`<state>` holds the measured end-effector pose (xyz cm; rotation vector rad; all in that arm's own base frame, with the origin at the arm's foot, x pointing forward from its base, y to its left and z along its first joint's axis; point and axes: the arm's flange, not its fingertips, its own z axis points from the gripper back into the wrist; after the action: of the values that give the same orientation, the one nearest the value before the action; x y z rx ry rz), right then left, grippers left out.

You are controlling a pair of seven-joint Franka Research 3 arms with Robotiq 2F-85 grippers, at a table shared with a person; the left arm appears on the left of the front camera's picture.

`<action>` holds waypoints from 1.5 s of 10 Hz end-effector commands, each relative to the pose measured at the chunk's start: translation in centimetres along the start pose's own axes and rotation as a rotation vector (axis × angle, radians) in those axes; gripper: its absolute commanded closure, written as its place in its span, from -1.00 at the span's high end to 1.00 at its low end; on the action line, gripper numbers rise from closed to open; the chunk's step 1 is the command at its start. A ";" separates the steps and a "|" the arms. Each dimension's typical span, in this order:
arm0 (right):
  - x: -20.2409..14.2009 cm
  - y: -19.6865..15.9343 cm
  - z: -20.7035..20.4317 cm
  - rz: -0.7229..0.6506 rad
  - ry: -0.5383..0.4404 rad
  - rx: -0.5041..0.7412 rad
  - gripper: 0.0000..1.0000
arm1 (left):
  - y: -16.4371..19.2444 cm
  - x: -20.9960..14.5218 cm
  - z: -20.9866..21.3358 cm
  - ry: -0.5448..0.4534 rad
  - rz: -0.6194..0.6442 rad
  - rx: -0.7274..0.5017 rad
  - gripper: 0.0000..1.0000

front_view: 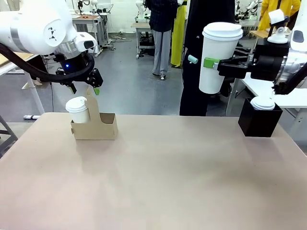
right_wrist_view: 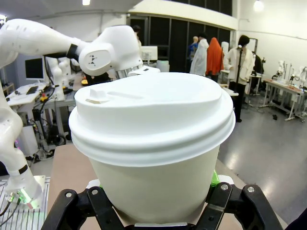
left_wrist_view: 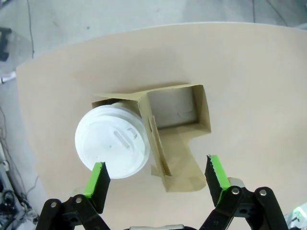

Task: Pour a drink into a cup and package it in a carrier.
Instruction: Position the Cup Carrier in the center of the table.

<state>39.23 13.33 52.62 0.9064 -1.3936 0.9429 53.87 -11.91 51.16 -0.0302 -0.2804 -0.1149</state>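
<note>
On the left, the left gripper (front_view: 92,89) (left_wrist_view: 156,170) (black, with green pads) hangs just above a brown cardboard carrier (front_view: 103,128) (left_wrist_view: 201,112), a low box with two slots and a tall handle panel in the middle. Its two fingers are spread wide apart and pinch nothing. In the left wrist view one green pad sits over the rim of a lid and the other sits past the carrier's far side. The carrier stands on the far left part of the light brown table (front_view: 168,182). A small white paper cup (front_view: 78,111) (left_wrist_view: 112,141) with a round white lid stands upright in the carrier's left slot, and the slot beside it shows its bare floor. A person in dark clothes (front_view: 192,96) stands at the far side of the table. To the right, high above the table, the right gripper (front_view: 201,61) (right_wrist_view: 156,206) is pressed tight on a big white paper cup (front_view: 218,52) (right_wrist_view: 153,143) with a white plastic lid, and holds it upright in the air. Under that arm, a black box (front_view: 259,123) stands on the table's far right edge, with a white lid (front_view: 263,103) on top.
</note>
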 end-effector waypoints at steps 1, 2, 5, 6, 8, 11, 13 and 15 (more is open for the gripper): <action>0.4 0.1 -0.2 0.017 -0.007 -0.007 0.54 | -0.1 -0.3 0.6 -0.023 -0.022 0.000 1.00; 0.4 0.1 -0.2 0.017 -0.007 -0.007 0.54 | -0.1 -0.3 0.6 -0.023 -0.022 0.000 1.00; 0.4 0.1 -0.2 0.017 -0.007 -0.007 0.54 | 0.2 0.0 0.0 -0.029 0.011 -0.015 -0.18; 0.4 0.1 -0.2 0.017 -0.007 -0.007 0.54 | 0.1 0.3 -0.2 -0.032 0.013 -0.009 -0.19; 0.4 0.1 -0.2 0.017 -0.007 -0.007 0.54 | 0.0 0.6 -0.4 -0.027 0.020 -0.009 -0.29; 0.4 0.1 -0.2 0.017 -0.007 -0.007 0.54 | 0.3 0.8 -1.0 -0.012 0.034 -0.003 -1.00; 0.4 0.1 -0.2 0.017 -0.007 -0.007 0.54 | 0.4 1.0 -1.3 -0.005 0.034 -0.011 -1.00; 0.4 0.1 -0.2 0.017 -0.007 -0.007 0.54 | 0.3 0.9 -1.4 0.001 0.031 -0.016 -1.00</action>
<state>39.23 13.33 52.63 0.9062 -1.3936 0.9431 54.76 -11.83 49.88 -0.0372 -0.2774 -0.1050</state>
